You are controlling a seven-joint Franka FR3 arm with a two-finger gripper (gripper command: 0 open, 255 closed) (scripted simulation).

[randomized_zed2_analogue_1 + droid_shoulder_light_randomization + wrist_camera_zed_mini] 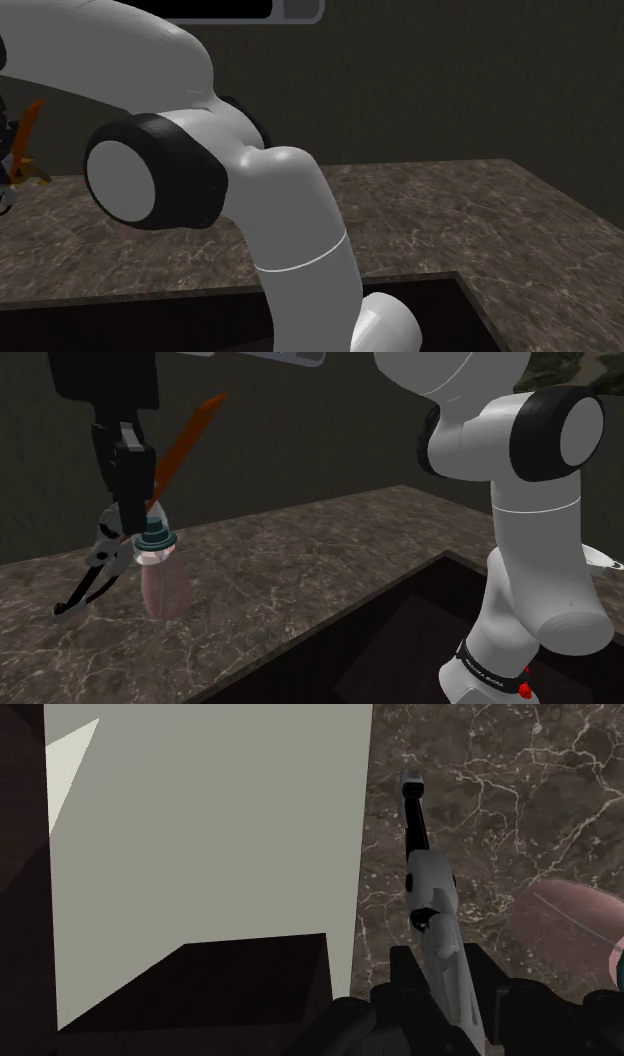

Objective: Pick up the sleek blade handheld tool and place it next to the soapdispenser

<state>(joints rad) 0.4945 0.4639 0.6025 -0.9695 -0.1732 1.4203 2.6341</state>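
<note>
My black gripper (pixel 128 522) is shut on the handheld blade tool (pixel 185 442), just above the counter at the shoulder view's left. The tool's orange end slants up past the fingers. Its grey and black end (pixel 95 567) hangs down to the stone; I cannot tell whether it touches. In the wrist view the fingers of my gripper (pixel 450 974) clasp the grey tool (pixel 432 884), whose thin black tip points away. The pinkish soap dispenser (pixel 163 587) with a teal collar stands right beside the gripper, and its body (pixel 565 919) lies close to the fingers. The orange end (pixel 32 125) peeks in at the second exterior view's left edge.
The counter (pixel 300 562) is dark marbled stone against a dark wall. A sunken dark basin (pixel 400 642) opens in it near my stand. My white arm (pixel 290 230) blocks much of the second exterior view. A pale grey panel (pixel 210 834) lies beyond the counter's edge.
</note>
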